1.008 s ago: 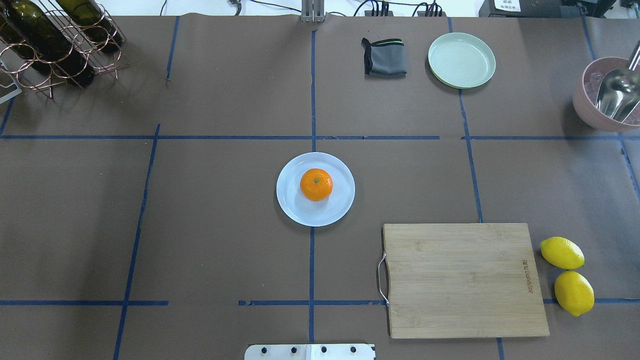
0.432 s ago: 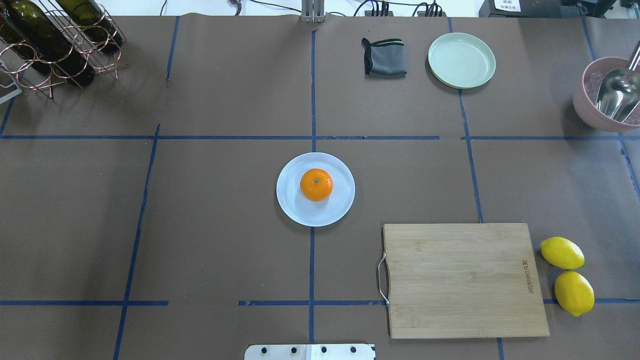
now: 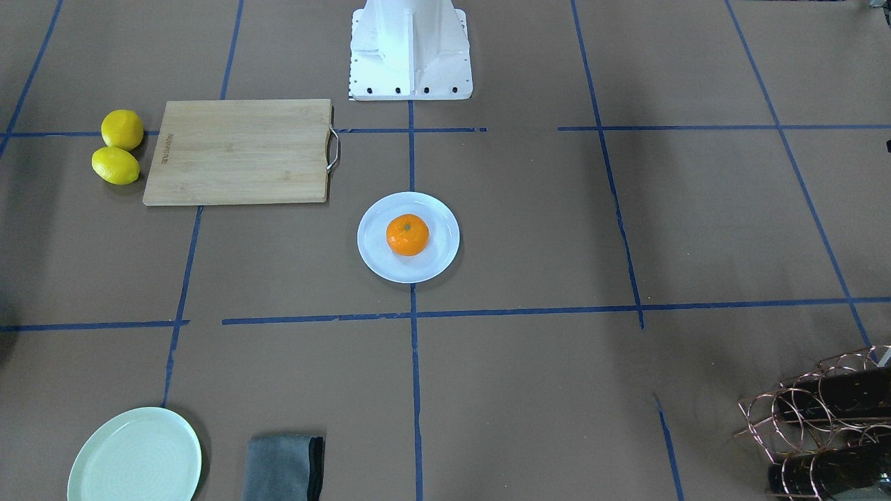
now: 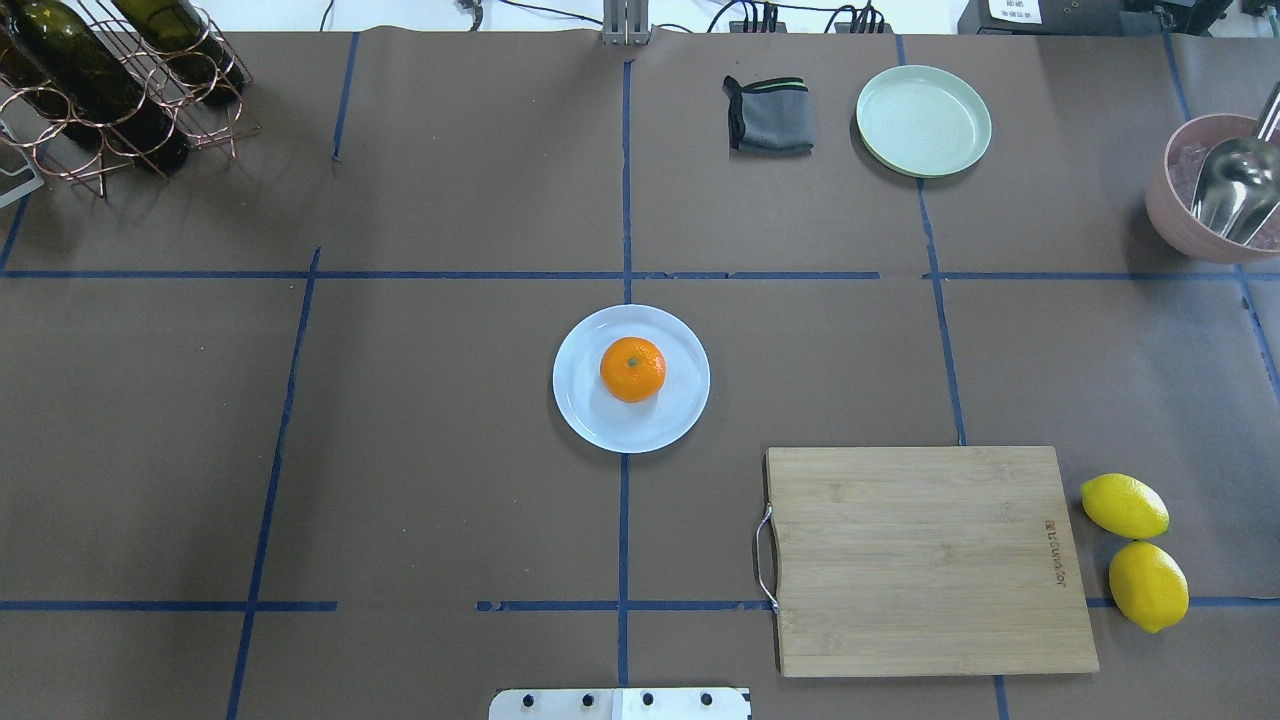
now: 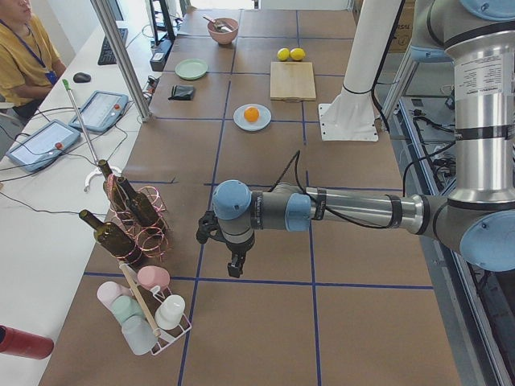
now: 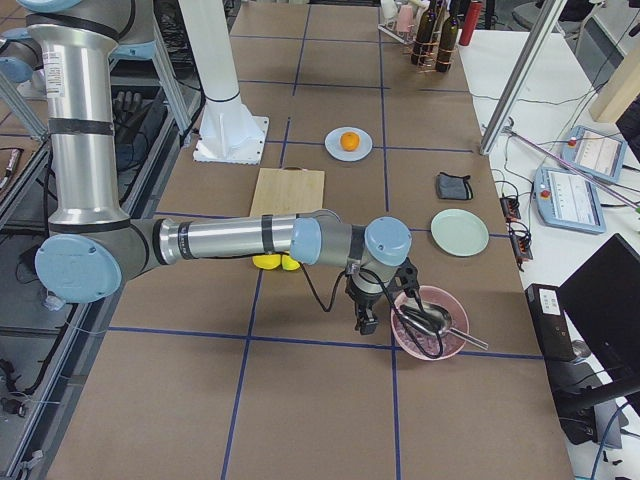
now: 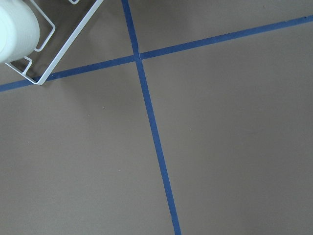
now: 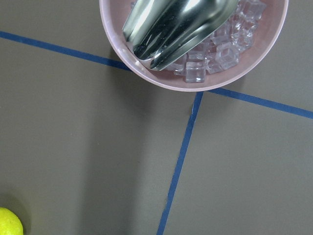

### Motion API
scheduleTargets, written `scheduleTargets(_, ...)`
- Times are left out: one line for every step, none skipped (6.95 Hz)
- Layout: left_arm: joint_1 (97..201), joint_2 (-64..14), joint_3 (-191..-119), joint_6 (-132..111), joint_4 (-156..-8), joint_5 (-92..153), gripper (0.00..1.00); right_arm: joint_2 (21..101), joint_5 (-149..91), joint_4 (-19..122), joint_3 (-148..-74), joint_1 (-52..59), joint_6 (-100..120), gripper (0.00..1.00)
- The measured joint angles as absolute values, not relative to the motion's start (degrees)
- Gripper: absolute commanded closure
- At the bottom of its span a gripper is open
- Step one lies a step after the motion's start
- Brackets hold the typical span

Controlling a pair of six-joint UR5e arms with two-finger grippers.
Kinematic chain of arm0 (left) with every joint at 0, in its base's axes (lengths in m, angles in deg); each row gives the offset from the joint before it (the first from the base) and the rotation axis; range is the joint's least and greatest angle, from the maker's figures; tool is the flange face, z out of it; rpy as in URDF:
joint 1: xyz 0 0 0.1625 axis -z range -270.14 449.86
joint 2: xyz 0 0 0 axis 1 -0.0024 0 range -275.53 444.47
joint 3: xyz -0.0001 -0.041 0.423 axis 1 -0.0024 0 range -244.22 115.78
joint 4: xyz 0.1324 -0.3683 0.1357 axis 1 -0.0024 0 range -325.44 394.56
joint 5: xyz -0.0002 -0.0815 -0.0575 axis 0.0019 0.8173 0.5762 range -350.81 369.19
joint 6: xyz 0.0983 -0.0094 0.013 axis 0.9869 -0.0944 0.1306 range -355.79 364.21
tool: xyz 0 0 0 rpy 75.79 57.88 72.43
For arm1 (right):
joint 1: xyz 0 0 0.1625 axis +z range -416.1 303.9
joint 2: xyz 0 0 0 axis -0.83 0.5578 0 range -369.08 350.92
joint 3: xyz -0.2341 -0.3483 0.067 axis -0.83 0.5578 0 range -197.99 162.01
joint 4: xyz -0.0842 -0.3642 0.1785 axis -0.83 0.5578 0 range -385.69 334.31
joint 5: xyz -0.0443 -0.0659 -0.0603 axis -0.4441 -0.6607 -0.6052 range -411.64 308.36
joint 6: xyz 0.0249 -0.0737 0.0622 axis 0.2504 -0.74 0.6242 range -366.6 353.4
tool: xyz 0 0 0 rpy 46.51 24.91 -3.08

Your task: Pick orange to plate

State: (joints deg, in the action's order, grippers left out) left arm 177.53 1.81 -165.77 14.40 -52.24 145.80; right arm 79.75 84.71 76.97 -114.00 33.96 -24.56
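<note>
The orange (image 4: 632, 369) rests on the pale bluish-white plate (image 4: 580, 410) at the table's middle; the front-facing view shows the same orange (image 3: 407, 234) on the plate (image 3: 376, 268). No gripper is near either. My left gripper (image 5: 233, 269) shows only in the left side view, hanging over bare table by the bottle rack, far from the orange (image 5: 252, 114). Only the right side view shows my right gripper (image 6: 365, 322), beside the pink bowl, far from the orange (image 6: 349, 141). I cannot tell whether either is open or shut.
A wooden cutting board (image 4: 930, 560) lies near right, with two lemons (image 4: 1124, 505) beside it. A pale green plate (image 4: 923, 121) and grey cloth (image 4: 770, 115) sit far right. A pink bowl (image 4: 1175, 215) holds ice and a scoop. A wine rack (image 4: 110, 90) stands far left.
</note>
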Motion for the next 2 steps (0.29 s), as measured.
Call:
scheduleTargets(178.27,1.69,-165.64,14.4,-52.01,145.85,0.0,79.83,84.36,76.84,-114.06,34.5,-24.74,0.0)
scheduleTargets(179.76,1.57,-165.54,14.4,-51.93,145.91,0.0,79.87,83.88,76.7,-114.15,34.67,-24.86,0.0)
